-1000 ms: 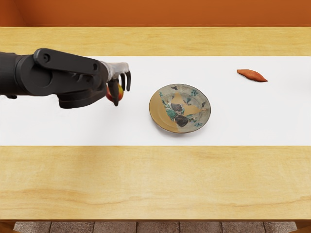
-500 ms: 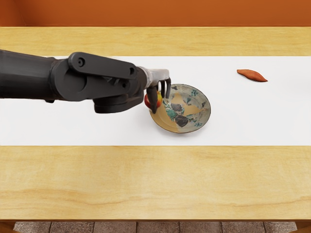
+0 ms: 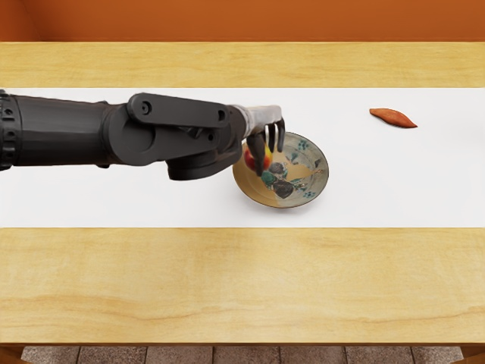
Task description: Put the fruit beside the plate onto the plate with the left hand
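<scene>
A round patterned plate (image 3: 303,178) sits mid-table on the white runner. My left hand (image 3: 265,144) reaches in from the left and hangs over the plate's left part, fingers curled down around a small red and yellow fruit (image 3: 253,158). The fruit is over the plate's left rim area, mostly hidden behind the dark fingers (image 3: 271,139). I cannot tell whether the fruit touches the plate. The right arm is out of view.
An orange, elongated sweet potato (image 3: 392,117) lies on the white runner (image 3: 379,182) at the far right. The wooden table (image 3: 242,280) extends in front of and behind the runner.
The left arm has carried the fruit rightward, from well left of the plate to over the plate's left side. The grasp stays shut on the fruit.
</scene>
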